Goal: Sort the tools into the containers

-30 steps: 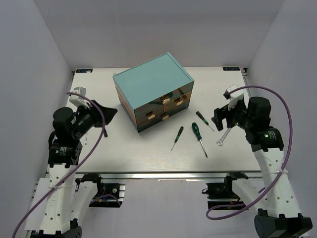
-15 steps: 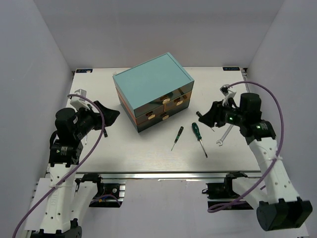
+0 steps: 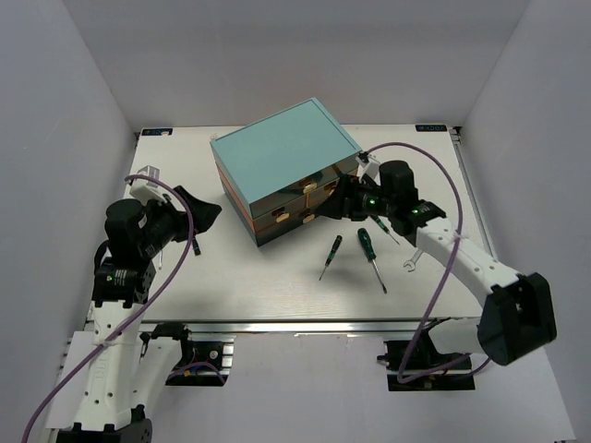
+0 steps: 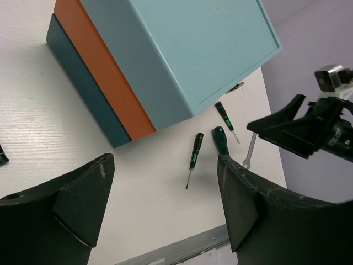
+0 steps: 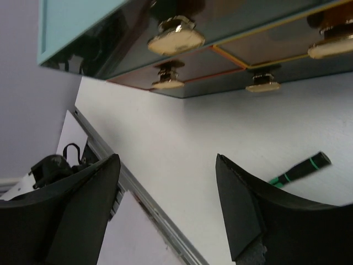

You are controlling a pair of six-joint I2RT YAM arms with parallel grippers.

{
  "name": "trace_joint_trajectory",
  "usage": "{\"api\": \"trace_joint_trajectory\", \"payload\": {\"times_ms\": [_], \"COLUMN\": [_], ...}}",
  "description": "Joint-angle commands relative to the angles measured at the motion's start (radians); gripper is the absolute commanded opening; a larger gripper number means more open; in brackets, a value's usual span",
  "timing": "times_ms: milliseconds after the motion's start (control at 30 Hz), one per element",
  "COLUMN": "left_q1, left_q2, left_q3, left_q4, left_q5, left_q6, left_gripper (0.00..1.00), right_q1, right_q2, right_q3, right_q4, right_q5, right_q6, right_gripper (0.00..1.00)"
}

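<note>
Tools, total: more than four, all lying loose on the table (image 3: 231, 277), in front of the chest (image 3: 277, 152) and to its left and right.
Screwdrivers, count: three. The short screwdriver (image 3: 331, 256), large screwdriver (image 3: 367, 243) and third screwdriver (image 4: 220, 112) lie close together, none touching.
Screwdriver make: round dark handles with green bands; thin bare metal shafts.
Wrench, count: one. The wrench (image 3: 416, 257) is silver, flat and open-ended, just right of the large screwdriver.
Chest, count: one. Boxy, matte teal top; side banded pale teal, orange and dark teal.
Drawer fronts (image 5: 265, 49): glossy dark brown, mirror-like, all flush with the chest.
Knobs (image 5: 175, 34): four counted; gold, round, flat-capped.
Table surface: white, faint grain.
Left gripper (image 4: 164, 165): fingers spread wide, holding nothing; to the chest's left, apart from it.
Right gripper (image 5: 165, 165): fingers spread, holding nothing; close before the drawer fronts, below the knobs, no contact seen.
</note>
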Motion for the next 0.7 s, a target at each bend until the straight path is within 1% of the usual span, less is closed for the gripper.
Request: {"api": "trace_joint_trajectory", "payload": {"times_ms": [0, 33, 133, 333, 500, 600, 667], "left_q1": [0.001, 0.001, 0.001, 0.001, 0.002, 0.001, 0.001], "left_q2": [-0.021, -0.027, -0.030, -0.030, -0.026, -0.023, -0.021], "left_q3": [-0.007, -0.011, -0.011, -0.014, -0.027, -0.025, -0.027], "left_q4": [-0.019, -0.017, -0.014, -0.003, 0.017, 0.018, 0.024], "left_q5": [-0.033, -0.035, -0.041, -0.044, -0.037, -0.037, -0.038], "left_q6": [-0.018, -0.027, -0.041, -0.052, -0.059, -0.056, -0.056], "left_gripper": [0.85, 0.85, 0.85, 0.85, 0.85, 0.86, 0.86], "right_q1": [0.019, 0.024, 0.042, 0.056, 0.061, 0.065, 0.067], "right_q2": [0.076, 0.118, 0.188, 0.274, 0.315, 0.324, 0.331], "right_q3": [0.063, 0.078, 0.116, 0.190, 0.228, 0.236, 0.238], "right_q4": [0.162, 0.196, 0.242, 0.281, 0.305, 0.308, 0.302], "right_q5": [0.048, 0.045, 0.036, 0.056, 0.059, 0.085, 0.111], "right_q6": [0.041, 0.035, 0.023, 0.012, 0.036, 0.036, 0.035], "right_gripper": [0.75, 0.73, 0.72, 0.71, 0.70, 0.67, 0.63]}}
